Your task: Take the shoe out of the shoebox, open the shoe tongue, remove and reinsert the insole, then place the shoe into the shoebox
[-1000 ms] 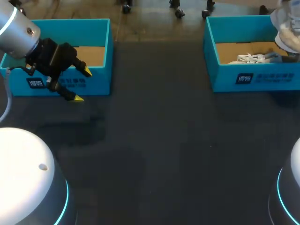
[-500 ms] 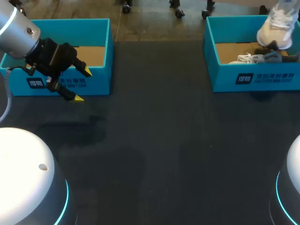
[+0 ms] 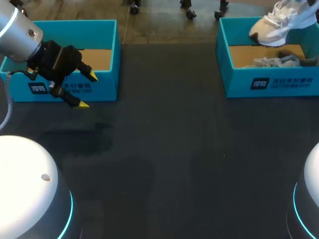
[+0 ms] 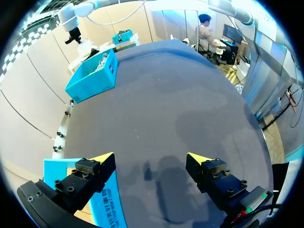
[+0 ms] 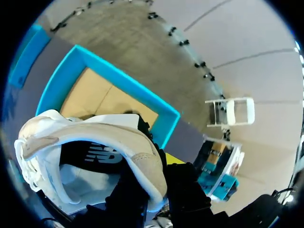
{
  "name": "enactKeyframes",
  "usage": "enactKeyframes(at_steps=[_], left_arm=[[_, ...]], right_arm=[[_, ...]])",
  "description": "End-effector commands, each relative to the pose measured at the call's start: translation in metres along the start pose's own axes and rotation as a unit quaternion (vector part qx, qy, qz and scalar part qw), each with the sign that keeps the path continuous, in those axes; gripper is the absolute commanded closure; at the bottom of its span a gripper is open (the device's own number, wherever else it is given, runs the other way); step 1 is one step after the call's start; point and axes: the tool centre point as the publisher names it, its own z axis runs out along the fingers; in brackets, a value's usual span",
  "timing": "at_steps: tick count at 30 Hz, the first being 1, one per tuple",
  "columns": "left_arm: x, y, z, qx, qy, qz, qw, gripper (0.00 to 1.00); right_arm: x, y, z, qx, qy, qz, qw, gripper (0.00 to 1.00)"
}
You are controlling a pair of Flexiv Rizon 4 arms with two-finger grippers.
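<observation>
So step one can pretty much be counted as done. The shoe [image 3: 279, 22] is clamped by its heel collar in the right pincer [image 5: 159, 178], with a finger on either side of the collar wall. It is held in the air with the toe pointing away from the pincer. The right shoebox [image 3: 269, 82] is seen below and ahead of that pincer, clear of the shoe. Something pale with laces [image 3: 274, 60] is left lying in it, probably a second shoe, though that can't be told for sure.

Everything else is yet to be done. The shoe isn't set down on the table [image 3: 174, 149], the tongue isn't pulled open as far as can be seen, and no insole is seen outside the shoe. So the remove-and-reinsert bit and the final return to the box are all left.

The left pincer [image 3: 87, 90] is held wide open with nothing between its fingers. The left shoebox [image 3: 99, 30] is found just beside and behind it, and bare table is seen ahead of it. It'll likely be needed once the shoe is brought to the middle.
</observation>
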Motion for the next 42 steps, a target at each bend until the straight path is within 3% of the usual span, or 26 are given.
enactKeyframes(at_steps=[1,6,11,42], left_arm=[[0.0,0.0,0.0,-0.002,0.001,0.0,1.0,0.0],[0.0,0.0,0.0,-0.002,0.001,0.0,1.0,0.0],[0.0,0.0,0.0,-0.002,0.001,0.0,1.0,0.0],[0.0,0.0,0.0,-0.002,0.001,0.0,1.0,0.0]], right_arm=[[0.004,-0.014,-0.005,0.036,-0.015,0.136,0.99,1.0],[0.007,-0.025,-0.009,0.069,-0.011,0.218,0.973,1.0],[0.007,-0.03,-0.01,0.052,-0.008,0.258,0.965,1.0],[0.01,-0.032,-0.005,0.045,-0.005,0.271,0.962,1.0]])
